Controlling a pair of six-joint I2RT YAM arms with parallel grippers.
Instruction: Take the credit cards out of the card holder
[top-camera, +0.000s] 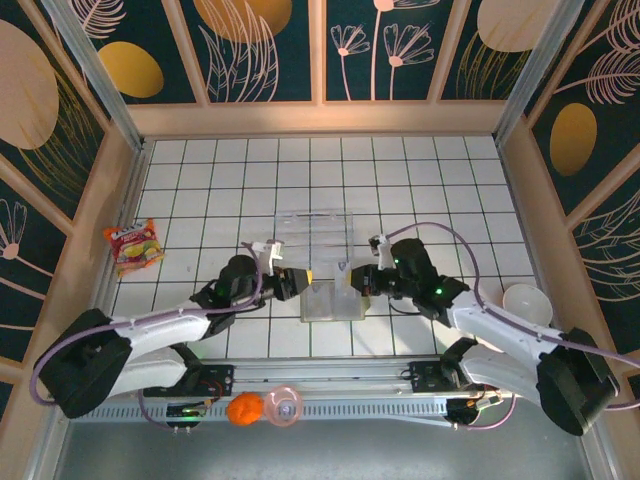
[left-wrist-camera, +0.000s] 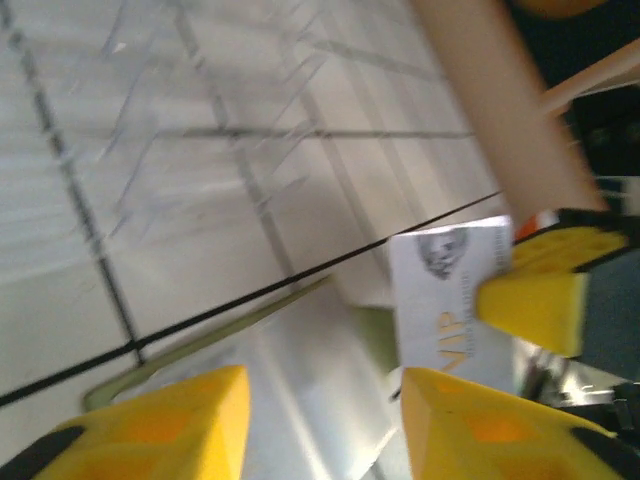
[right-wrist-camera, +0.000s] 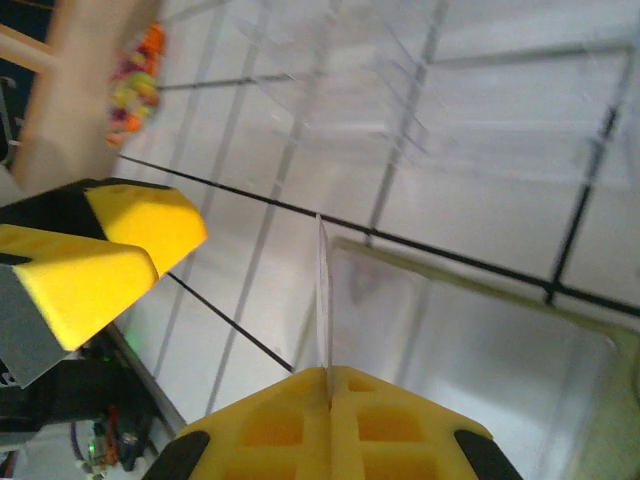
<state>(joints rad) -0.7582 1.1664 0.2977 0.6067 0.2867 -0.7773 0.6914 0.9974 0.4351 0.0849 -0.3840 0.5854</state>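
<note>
Top external: the small, flat olive-green bifold card holder (top-camera: 330, 304) lies open on the white tiled table (top-camera: 200, 190), with the left gripper (top-camera: 298, 281) at its left edge and the right gripper (top-camera: 352, 279) at its right.

Left wrist: the left gripper's yellow fingers stand spread, nothing between them. Just beyond, the right gripper pinches a thin pale grey-white credit card (left-wrist-camera: 445, 290) printed VIP.

Right wrist: the right gripper is pressed together on that card, seen edge-on. Its long axis runs straight out from the fingertips, at the holder's edge, so the right arm is the one to hand it to the left.
</note>
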